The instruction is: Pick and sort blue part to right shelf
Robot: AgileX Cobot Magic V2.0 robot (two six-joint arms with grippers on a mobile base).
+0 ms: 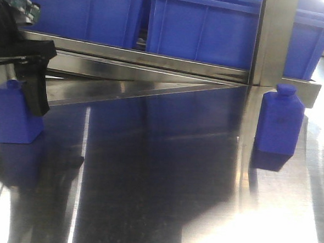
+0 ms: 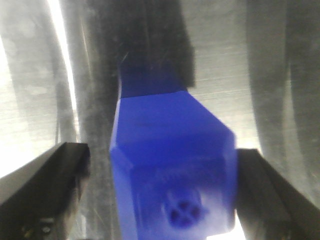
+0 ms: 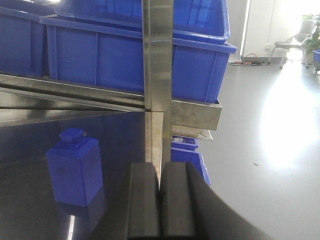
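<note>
On left wrist cam, your left gripper [image 2: 160,152] sat spread around the blue boxy plastic part [image 2: 172,155], mid-frame; only right wrist cam showed your right gripper [image 3: 161,175] clenched empty.

We see the left part [image 1: 12,118], a blue squarish bottle shape with a short neck, standing upright on the table [image 1: 159,171]. The right part [image 1: 280,123], of the same shape, stands upright near the shelf's post [image 1: 274,40]. The shelf [image 1: 155,58] has a brushed-steel rail under large blue crates [image 1: 200,30], behind both parts
</note>
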